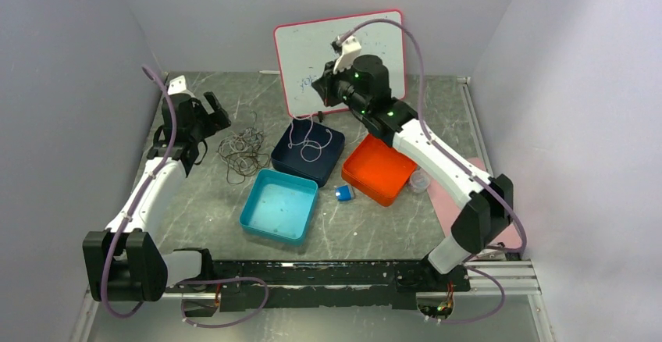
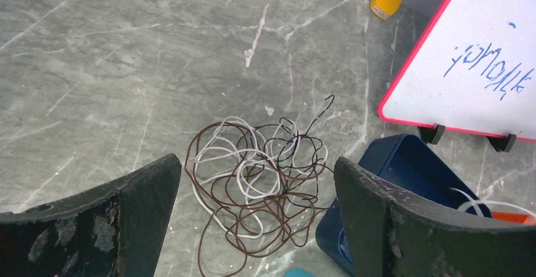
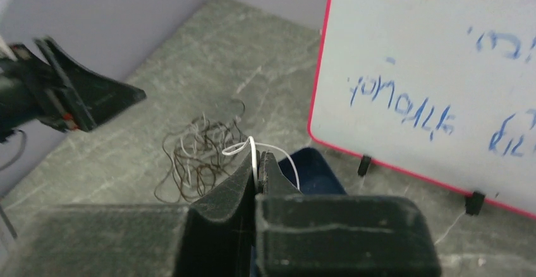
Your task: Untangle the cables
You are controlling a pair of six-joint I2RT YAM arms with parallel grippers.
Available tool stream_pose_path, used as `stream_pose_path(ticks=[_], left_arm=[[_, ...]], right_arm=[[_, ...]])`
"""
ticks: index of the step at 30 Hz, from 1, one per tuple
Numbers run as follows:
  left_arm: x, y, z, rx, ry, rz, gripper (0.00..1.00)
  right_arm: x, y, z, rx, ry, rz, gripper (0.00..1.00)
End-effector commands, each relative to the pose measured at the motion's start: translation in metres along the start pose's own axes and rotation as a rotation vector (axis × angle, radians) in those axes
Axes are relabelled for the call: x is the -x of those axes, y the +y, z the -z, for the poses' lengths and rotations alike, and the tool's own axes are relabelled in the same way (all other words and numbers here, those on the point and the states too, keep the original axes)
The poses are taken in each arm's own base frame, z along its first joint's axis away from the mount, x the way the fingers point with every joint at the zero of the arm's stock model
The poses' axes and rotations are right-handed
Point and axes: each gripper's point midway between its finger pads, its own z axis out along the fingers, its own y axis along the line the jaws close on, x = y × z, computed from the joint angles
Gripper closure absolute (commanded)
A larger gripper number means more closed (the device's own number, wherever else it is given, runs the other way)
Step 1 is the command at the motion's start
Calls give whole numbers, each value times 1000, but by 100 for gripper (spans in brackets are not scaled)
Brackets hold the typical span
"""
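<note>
Two hands work around the dark blue tray (image 1: 300, 172), which stands mid-worktop and serves as the marker here. The left hand (image 2: 257, 163) hovers left of that tray, its fingers (image 2: 136, 217) spread wide apart with nothing between them. Below it, just left of the tray, lie the cables (image 1: 243, 153): a loose tangle of thin brown, black and whitish strands curled in many small loops, flat on the grey marbled worktop (image 1: 203, 201). The near edge of the heap comes close to the tray's left wall; whether it touches cannot be told.

The right hand (image 3: 256, 163) is raised over the far side of the tray, its fingers pressed together and clamped on a single white strand (image 3: 254, 153). From the overhead view this strand hangs down and curls in a few loops inside the tray. Whether its other end still joins the tangle cannot be made out.

A teal tray (image 1: 269, 233) sits just in front of the dark blue one, an orange tray (image 1: 379, 170) just to its right, and a small blue object (image 1: 343, 194) lies at its front right corner. A red-framed whiteboard (image 1: 328, 53) with blue scribbles stands upright right behind it.
</note>
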Motion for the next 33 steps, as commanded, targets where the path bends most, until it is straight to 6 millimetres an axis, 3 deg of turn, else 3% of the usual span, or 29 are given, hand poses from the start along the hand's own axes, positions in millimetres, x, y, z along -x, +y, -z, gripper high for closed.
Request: stream_pose_path(ticks=[1, 20, 28, 33], left_arm=[[-9, -4, 2, -44, 35, -16, 5], [-20, -8, -2, -69, 87, -25, 8], [-24, -11, -9, -82, 114, -22, 10], [-29, -11, -11, -82, 141, -25, 10]], right_arm=[[-56, -7, -12, 2, 146, -34, 100], [-231, -53, -36, -169, 582, -21, 100], [-257, -59, -28, -205, 662, 10, 100], [-262, -43, -35, -99, 661, -2, 99]])
